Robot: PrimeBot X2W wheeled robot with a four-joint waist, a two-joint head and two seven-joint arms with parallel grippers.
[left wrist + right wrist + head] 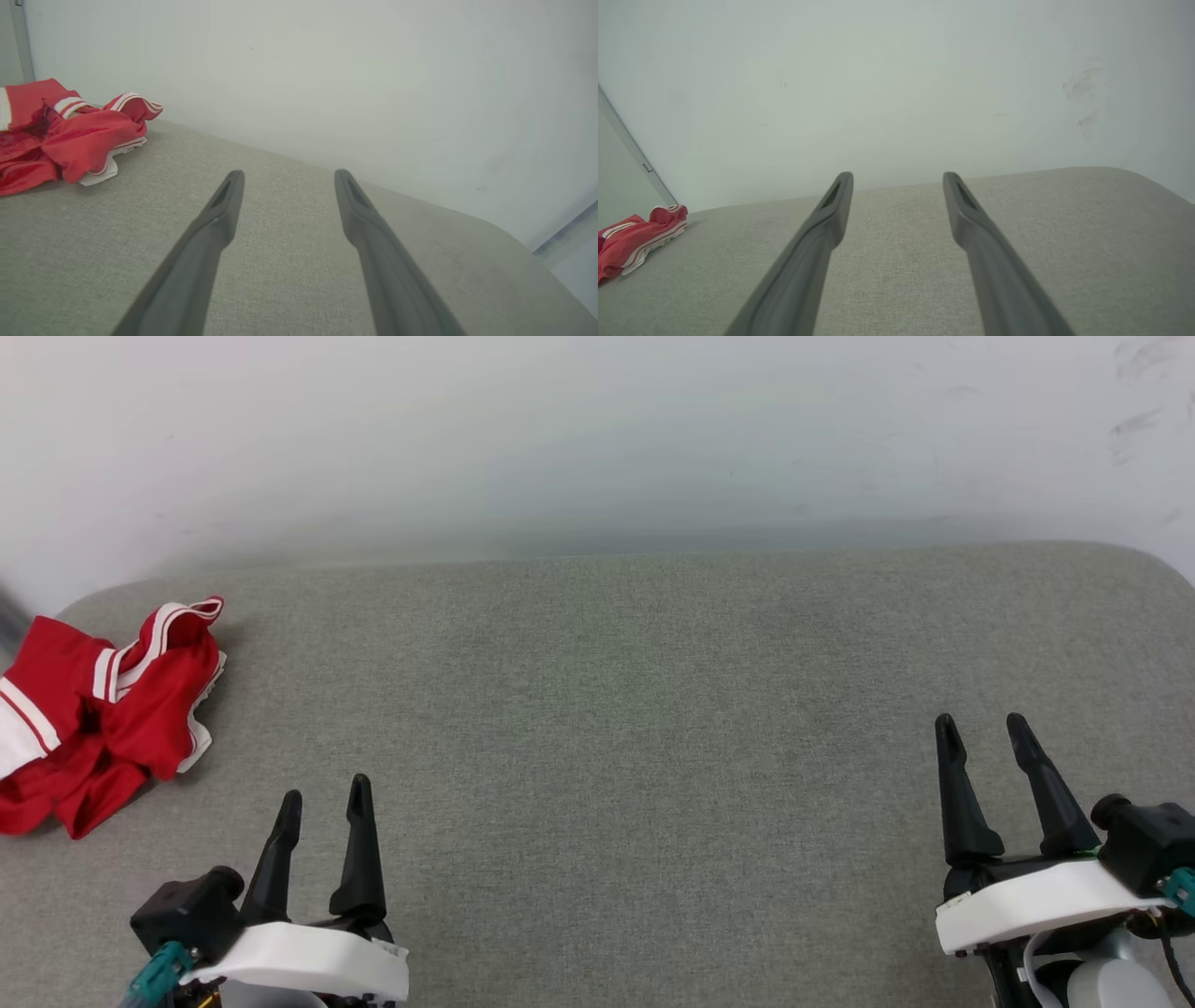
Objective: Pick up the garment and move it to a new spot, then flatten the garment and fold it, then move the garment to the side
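Left gripper (326,786): positioned over the near left part of the surface (607,709), fingers spread apart, nothing between them. In the left wrist view, grey fabric shows in the gap between the two dark fingers (219,219).

Right gripper (980,718): positioned over the near right part of the surface, fingers likewise spread apart and empty. Both grippers point toward the far edge of the surface.

Surface: grey woven fabric covering with rounded far corners. The middle area between the grippers and the far edge carries no items.

Garment (103,709): red with white panels and red-and-white striped trim. It lies crumpled in a heap on the left side of the surface, close to the far left corner, and is cut off by the left border of the head view. It sits farther along the surface than the left gripper and to its left, with no contact. It is well apart from the right gripper.

Wall (560,429): plain and pale, rising directly behind the far edge of the surface, with faint scuff marks toward its right end.
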